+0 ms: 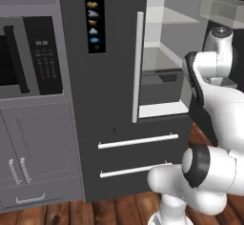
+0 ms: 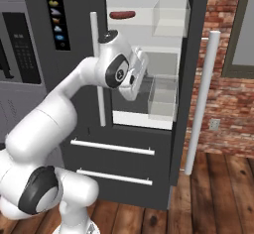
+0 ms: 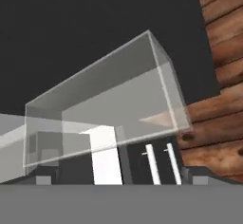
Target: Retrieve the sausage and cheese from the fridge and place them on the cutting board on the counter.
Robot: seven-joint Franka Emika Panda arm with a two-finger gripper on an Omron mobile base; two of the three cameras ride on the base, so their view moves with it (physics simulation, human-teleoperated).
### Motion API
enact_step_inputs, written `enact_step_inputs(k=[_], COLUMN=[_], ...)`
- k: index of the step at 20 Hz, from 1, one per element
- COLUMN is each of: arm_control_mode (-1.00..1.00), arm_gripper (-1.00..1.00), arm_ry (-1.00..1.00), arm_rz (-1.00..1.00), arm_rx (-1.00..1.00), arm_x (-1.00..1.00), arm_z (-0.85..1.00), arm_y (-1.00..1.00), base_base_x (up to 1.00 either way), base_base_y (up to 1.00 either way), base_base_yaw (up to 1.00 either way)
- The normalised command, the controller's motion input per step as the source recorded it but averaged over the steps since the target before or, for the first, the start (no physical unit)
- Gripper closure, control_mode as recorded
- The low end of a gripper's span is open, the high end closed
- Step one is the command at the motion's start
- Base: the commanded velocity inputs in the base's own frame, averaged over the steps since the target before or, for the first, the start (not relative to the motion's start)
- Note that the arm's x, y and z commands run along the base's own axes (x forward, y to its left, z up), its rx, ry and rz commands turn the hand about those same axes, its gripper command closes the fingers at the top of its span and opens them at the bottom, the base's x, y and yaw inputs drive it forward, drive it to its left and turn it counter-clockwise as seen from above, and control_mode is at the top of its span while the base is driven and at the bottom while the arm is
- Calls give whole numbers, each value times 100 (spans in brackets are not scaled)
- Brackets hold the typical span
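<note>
fridge [image 1: 112, 95]: dark grey, matt, smooth
handles [image 1: 137, 66]: silver bars, brushed metal look
bins [image 2: 170, 17]: clear plastic, smooth, see-through
sausage [image 2: 122, 15]: reddish-brown, smooth, faint sheen
arm [image 2: 64, 104]: white glossy plastic shell, dark joints
floor [image 2: 218, 188]: brown wood planks, knots showing
wall [image 2: 230, 99]: red brick, rough
</note>
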Motion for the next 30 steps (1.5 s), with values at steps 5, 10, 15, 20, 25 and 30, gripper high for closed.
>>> enact_step_inputs(k=[5,10,15,20,25,30], arm_control_mode=[-100,-100,-100,-100,-100,-100], arm_gripper=[-100,-100,-100,-100,-100,-100], arm_ry=[2,14,8,4,0,0], arm_rz=[92,76,54,32,27,28], arm_rx=[-25,-26,-21,-25,-26,-15], arm_x=[-20,-13,1,16,29,36], arm_z=[0,0,1,0,-4,-11], arm_y=[25,34,46,58,60,57], base_base_x=[0,0,0,0,0,0], base_base_y=[0,0,0,0,0,0], base_base_yaw=[0,0,0,0,0,0])
